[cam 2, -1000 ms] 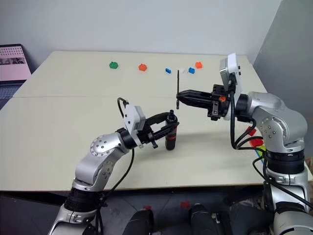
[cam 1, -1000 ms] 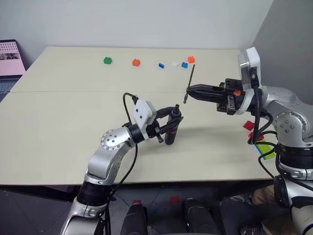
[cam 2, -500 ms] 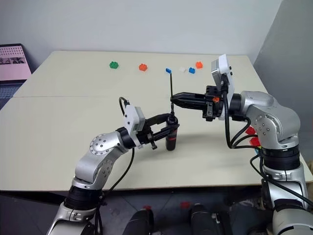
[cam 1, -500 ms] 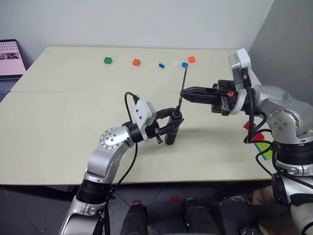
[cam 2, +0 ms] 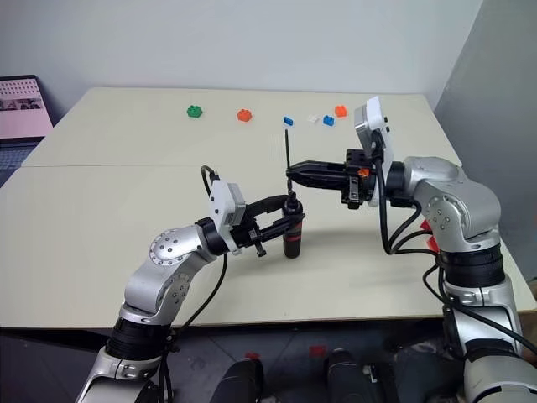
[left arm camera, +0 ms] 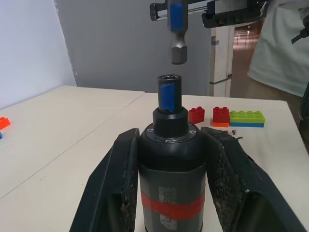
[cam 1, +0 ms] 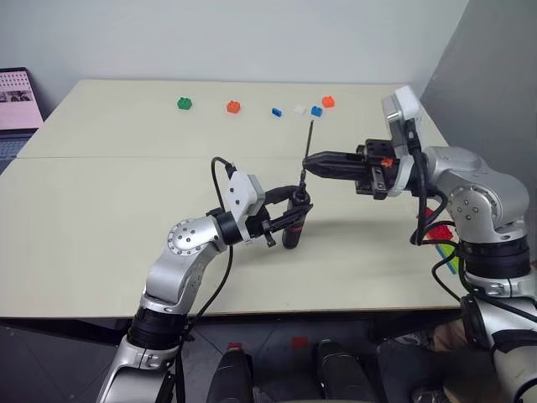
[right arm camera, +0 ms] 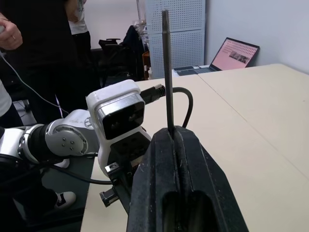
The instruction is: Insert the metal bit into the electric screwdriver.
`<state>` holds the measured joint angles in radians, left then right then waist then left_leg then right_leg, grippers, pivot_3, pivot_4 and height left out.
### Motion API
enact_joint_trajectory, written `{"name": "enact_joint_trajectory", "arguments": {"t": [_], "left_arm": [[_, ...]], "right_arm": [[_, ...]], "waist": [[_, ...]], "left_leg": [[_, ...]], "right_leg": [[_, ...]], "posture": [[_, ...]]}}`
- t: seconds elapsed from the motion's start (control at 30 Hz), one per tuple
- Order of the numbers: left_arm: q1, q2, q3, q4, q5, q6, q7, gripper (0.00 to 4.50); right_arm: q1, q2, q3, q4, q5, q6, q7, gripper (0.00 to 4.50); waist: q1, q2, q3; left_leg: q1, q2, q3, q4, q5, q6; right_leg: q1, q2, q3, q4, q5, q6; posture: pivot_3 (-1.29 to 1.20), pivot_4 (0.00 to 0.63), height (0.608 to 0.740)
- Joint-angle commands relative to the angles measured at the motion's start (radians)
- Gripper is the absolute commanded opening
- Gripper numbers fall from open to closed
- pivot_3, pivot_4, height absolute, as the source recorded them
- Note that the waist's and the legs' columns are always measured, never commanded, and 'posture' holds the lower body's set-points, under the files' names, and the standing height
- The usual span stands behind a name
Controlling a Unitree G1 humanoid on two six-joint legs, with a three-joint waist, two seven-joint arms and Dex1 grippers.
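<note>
The electric screwdriver [cam 1: 293, 225], black with a red band, stands upright on the table with my left gripper [cam 1: 294, 215] shut around its body. In the left wrist view its open socket [left arm camera: 170, 79] points up between the two pads [left arm camera: 124, 164]. My right gripper [cam 1: 306, 164] reaches in level from the right, shut on the metal bit [cam 1: 310, 138], a thin grey rod that stands nearly upright. The bit's lower end [left arm camera: 177, 50] hangs just above the socket, with a small gap between them. In the right wrist view the rod [right arm camera: 166, 72] rises from between the shut fingers.
Several small toy bricks lie along the far side of the table, among them a green [cam 1: 185, 103] and an orange one [cam 1: 233, 107]. More bricks [cam 1: 438, 233] lie at the table's right edge. A laptop [cam 1: 17, 101] stands at the far left. A person [right arm camera: 29, 34] stands near the table.
My right gripper has edged left with the bit, which is now more upright and over the screwdriver's top. The left gripper and screwdriver have stayed put.
</note>
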<state>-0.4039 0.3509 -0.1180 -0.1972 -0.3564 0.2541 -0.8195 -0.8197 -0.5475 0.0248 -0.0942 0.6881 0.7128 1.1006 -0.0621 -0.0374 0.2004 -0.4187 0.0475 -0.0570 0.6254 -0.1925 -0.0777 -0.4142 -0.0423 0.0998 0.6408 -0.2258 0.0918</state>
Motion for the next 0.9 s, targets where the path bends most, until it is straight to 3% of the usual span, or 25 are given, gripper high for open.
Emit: {"name": "enact_joint_trajectory", "arguments": {"t": [0.03, 0.57, 0.9], "left_arm": [[-0.007, 0.015, 0.009, 0.005, 0.003, -0.006, -0.003, 1.61], [-0.012, 0.023, 0.011, 0.009, 0.003, -0.008, -0.007, 1.61], [-0.017, 0.026, 0.006, 0.014, 0.008, -0.015, -0.017, 1.61]], "right_arm": [[-0.028, 0.004, 0.000, 0.003, -0.011, -0.034, 0.016, 0.00], [-0.013, -0.007, 0.021, 0.033, -0.051, -0.062, 0.047, 0.00], [-0.067, -0.034, 0.078, 0.105, -0.079, -0.053, 0.149, 0.00]], "waist": [[0.000, 0.000, 0.000], [-0.002, 0.000, 0.000], [-0.004, 0.000, 0.000]], "left_leg": [[0.000, 0.000, 0.000, 0.000, 0.000, 0.000], [0.000, 0.000, 0.000, 0.000, 0.000, 0.000], [0.000, 0.000, 0.000, 0.000, 0.000, 0.000]], "right_leg": [[0.000, 0.000, 0.000, 0.000, 0.000, 0.000], [0.000, 0.000, 0.000, 0.000, 0.000, 0.000], [-0.001, 0.000, 0.000, 0.000, 0.000, 0.000]], "posture": [[0.00, 0.150, 0.740], [0.00, 0.150, 0.740], [0.00, 0.150, 0.740]]}}
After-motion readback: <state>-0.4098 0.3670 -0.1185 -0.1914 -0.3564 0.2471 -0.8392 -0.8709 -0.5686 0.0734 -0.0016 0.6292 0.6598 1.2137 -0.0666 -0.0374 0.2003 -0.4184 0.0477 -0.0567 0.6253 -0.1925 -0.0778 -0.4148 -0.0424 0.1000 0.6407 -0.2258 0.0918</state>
